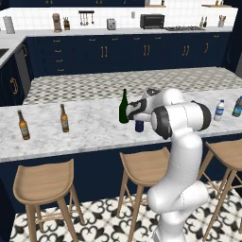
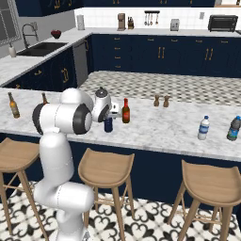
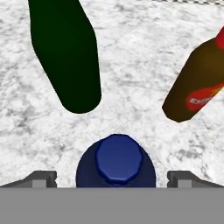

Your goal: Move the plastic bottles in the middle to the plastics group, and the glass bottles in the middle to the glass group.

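Gripper (image 3: pixel 112 178) hangs spread wide and empty over the navy bottle (image 3: pixel 116 161) (apparently not touching). Left to right on the desk (image 1: pixel 90 130): amber beer bottles (image 1: pixel 23 125), green wine bottle (image 1: pixel 124 107), red-topped bottle (image 2: pixel 125 111), clear water bottle (image 1: pixel 219 110). Nothing looks sorted yet.

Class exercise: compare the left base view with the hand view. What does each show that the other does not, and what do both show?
Left base view alone: two amber beer bottles at the counter's left, the clear water bottle and the dark teal bottle at its right, and the wooden stools.
Hand view alone: the open gripper straddling the navy bottle's cap, and the red-topped brown bottle.
Both: the green wine bottle, the navy bottle and the marble counter.
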